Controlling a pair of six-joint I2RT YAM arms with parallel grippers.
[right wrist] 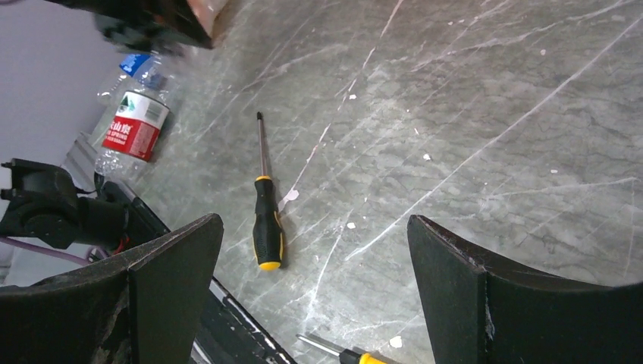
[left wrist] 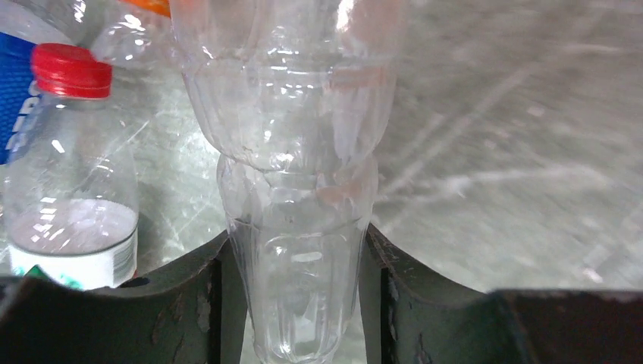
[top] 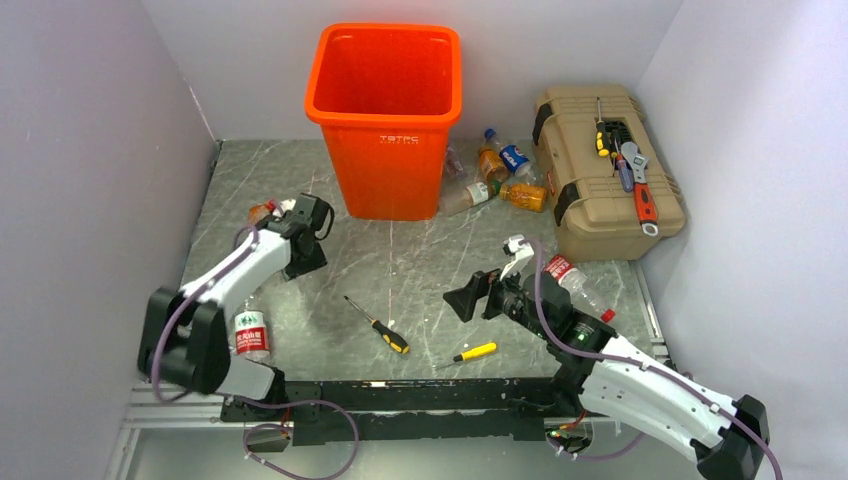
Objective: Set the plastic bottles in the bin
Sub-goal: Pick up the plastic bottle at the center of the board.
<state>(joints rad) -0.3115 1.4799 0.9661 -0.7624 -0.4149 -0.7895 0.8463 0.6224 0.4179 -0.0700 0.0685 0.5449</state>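
left fingers point(left wrist: 189, 303) press on a clear bottle point(left wrist: 292, 152) from both sides, and it fills the gap between them. the grey worktop point(left wrist: 515, 152) shows behind it, and a bottle with a red cap point(left wrist: 72, 189) is just beside it. seen from above, that arm is low, near the left side of the big orange bin point(top: 390, 170). right fingers point(right wrist: 167, 280) stand wide with nothing in them, hanging over a screwdriver point(right wrist: 267, 220) in the middle of the worktop. more bottles point(top: 500, 175) lie in a heap between the bin and the tan toolbox point(top: 600, 170). the bin stands upright at the back of the worktop.
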